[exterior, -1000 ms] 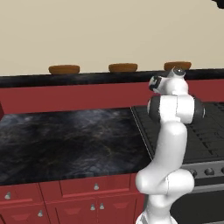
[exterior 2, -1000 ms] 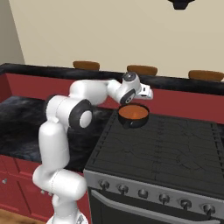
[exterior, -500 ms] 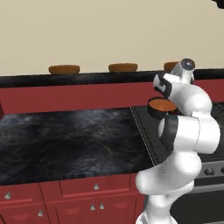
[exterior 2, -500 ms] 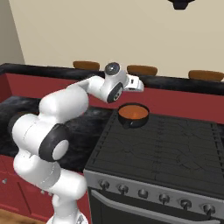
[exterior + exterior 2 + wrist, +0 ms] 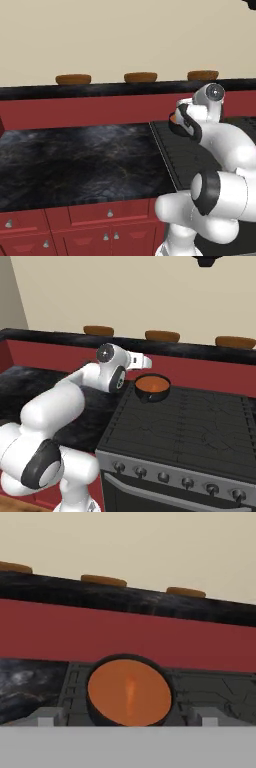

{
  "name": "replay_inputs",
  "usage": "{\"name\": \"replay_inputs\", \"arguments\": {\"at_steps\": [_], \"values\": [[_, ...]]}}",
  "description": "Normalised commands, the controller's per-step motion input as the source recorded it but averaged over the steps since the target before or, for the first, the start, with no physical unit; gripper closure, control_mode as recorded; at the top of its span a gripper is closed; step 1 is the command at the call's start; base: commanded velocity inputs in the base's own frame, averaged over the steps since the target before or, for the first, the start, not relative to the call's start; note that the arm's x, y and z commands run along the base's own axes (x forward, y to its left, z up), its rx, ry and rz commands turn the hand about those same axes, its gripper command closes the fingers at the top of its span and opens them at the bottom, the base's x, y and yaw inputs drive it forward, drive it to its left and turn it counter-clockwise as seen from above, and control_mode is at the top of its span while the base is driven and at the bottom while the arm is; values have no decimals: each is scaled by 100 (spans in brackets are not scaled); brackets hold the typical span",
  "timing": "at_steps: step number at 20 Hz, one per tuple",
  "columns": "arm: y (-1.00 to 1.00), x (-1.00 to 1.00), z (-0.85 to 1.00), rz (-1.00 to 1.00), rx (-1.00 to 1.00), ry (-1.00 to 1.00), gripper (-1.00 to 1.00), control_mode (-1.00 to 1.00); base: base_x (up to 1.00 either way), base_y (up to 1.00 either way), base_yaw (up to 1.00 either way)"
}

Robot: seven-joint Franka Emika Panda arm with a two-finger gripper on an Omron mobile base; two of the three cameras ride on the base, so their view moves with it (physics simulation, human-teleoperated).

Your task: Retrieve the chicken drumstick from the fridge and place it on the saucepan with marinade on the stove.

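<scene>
- Hand view looks along the fingers (image 5: 127, 718) at the saucepan with marinade (image 5: 129, 692), which sits at the far left corner of the stove (image 5: 210, 689); its orange-brown liquid is smooth apart from a faint paler streak at the middle.
- We cannot make out the chicken drumstick in the saucepan with marinade or anywhere around it, and the fridge is out of sight.
- From the right base view, the fingers (image 5: 145, 362) sit just left of the saucepan with marinade (image 5: 152, 388) and a little above its rim, over the edge where the dark surface (image 5: 30, 381) meets the stove (image 5: 185, 423).
- The fingers stand wide apart, holding nothing and touching nothing.
- We judge the step in hand to be clearing away from the saucepan with marinade: draw the hand up and back first, so the fingers pass over the rim without nudging it or tipping the liquid.
- Three flat brown discs (image 5: 162, 335) lie on the ledge behind the saucepan with marinade, well apart from it.
</scene>
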Motion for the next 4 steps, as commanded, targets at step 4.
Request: {"name": "replay_inputs", "arguments": {"at_steps": [4], "values": [[6, -31, 0, 0, -3, -16, -100, -100, 0, 0, 0]]}}
